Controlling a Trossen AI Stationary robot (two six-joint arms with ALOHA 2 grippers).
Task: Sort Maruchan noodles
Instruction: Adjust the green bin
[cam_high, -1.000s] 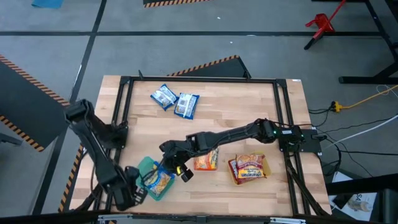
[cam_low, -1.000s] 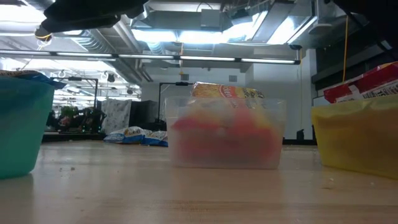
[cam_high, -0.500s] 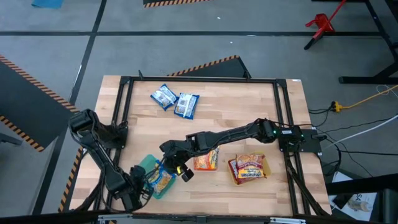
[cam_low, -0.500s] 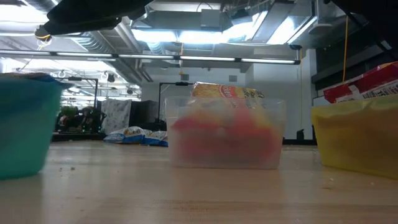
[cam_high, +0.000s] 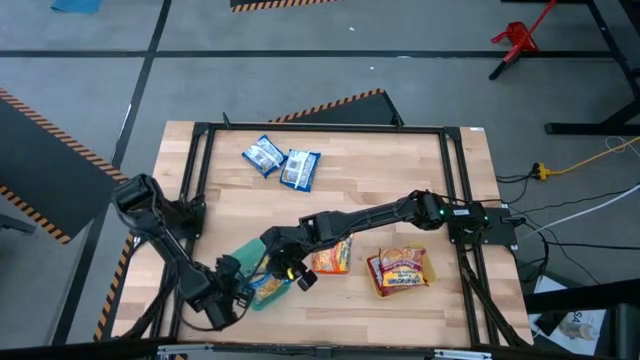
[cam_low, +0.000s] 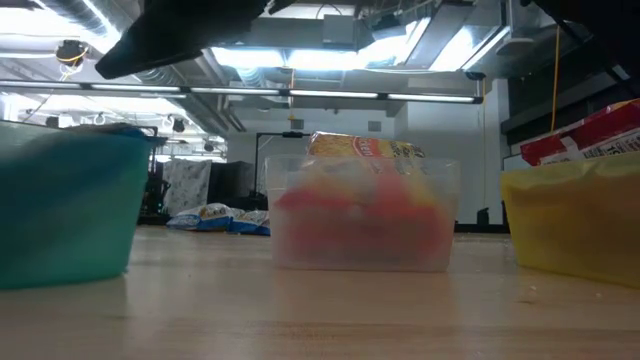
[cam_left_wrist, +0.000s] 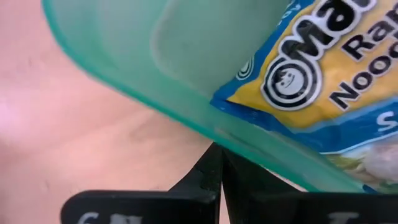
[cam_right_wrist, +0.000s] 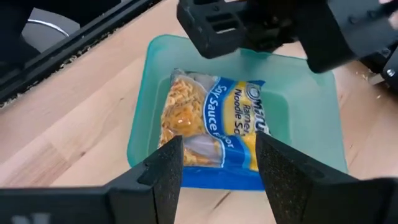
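One blue packet (cam_right_wrist: 214, 121) lay in the teal tray (cam_right_wrist: 311, 112), left gripper shut and empty against the tray's outside (cam_left_wrist: 216, 165); right gripper (cam_right_wrist: 217, 162) half-open and empty; two blue packets (cam_high: 282, 162) waited far

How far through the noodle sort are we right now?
Done: a blue packet lies in the teal tray; orange packets fill the clear tray, red ones the yellow tray. In hand: left gripper shut and empty against the outside of the teal tray; right gripper open above it. Left: two blue packets at the far side.
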